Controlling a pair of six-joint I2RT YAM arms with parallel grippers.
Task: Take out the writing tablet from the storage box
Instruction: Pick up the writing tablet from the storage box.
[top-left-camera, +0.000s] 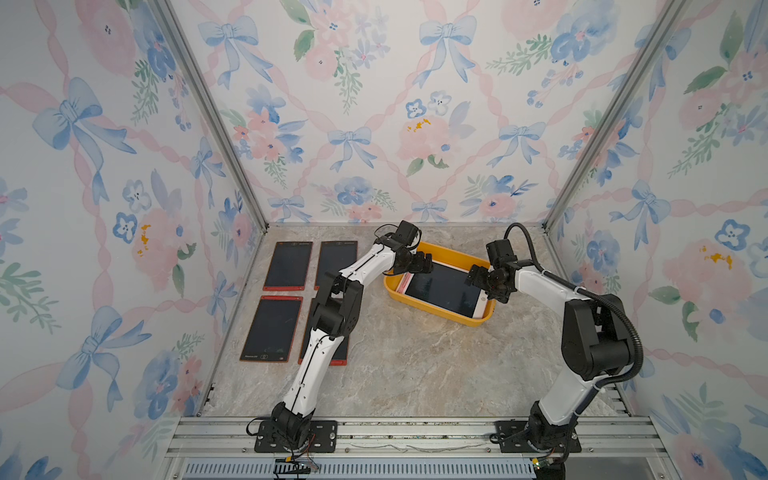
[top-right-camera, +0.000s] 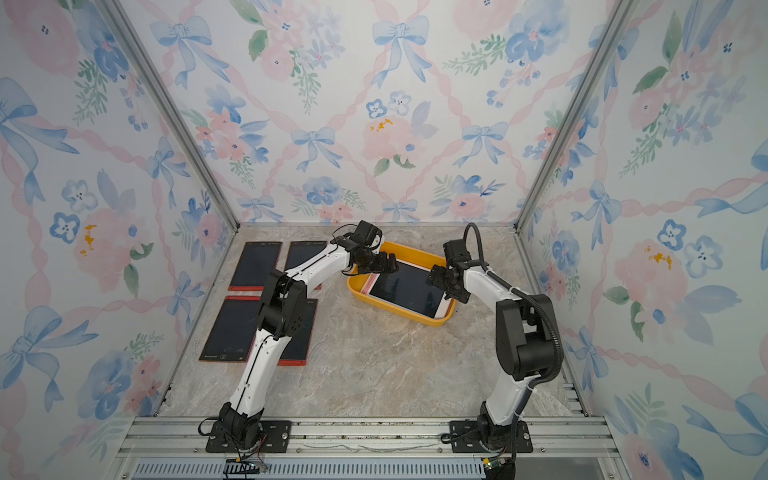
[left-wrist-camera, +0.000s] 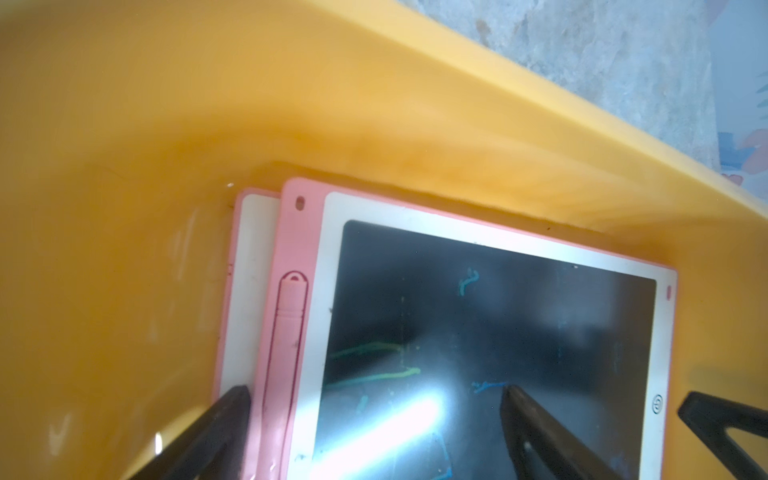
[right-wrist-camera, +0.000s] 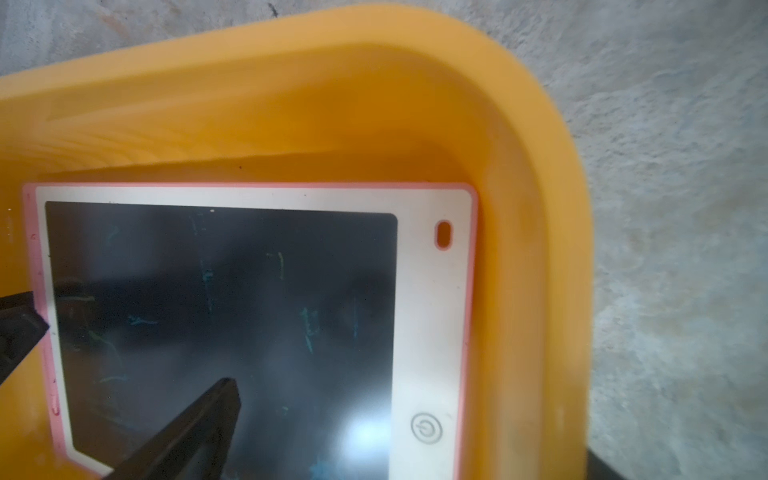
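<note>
You're at the grasp, I judge: left gripper (top-left-camera: 420, 266) and right gripper (top-left-camera: 475, 276) hover spread wide over the writing tablet (top-left-camera: 442, 291) in the storage box (top-left-camera: 457, 257); next, pinch an edge and lift.

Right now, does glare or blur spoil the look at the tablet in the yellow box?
Left wrist view: a white glare streak crosses the writing tablet, and the storage box wall is out of focus. Right wrist view: a softer glare patch beside the power button; rim blurred. Both top views: evenly lit, tablet small.

Marble tabletop (top-left-camera: 415, 365), 4 red-edged tablets (top-left-camera: 288, 266) flat L side, storage box (top-left-camera: 440, 311) mid-rear
</note>
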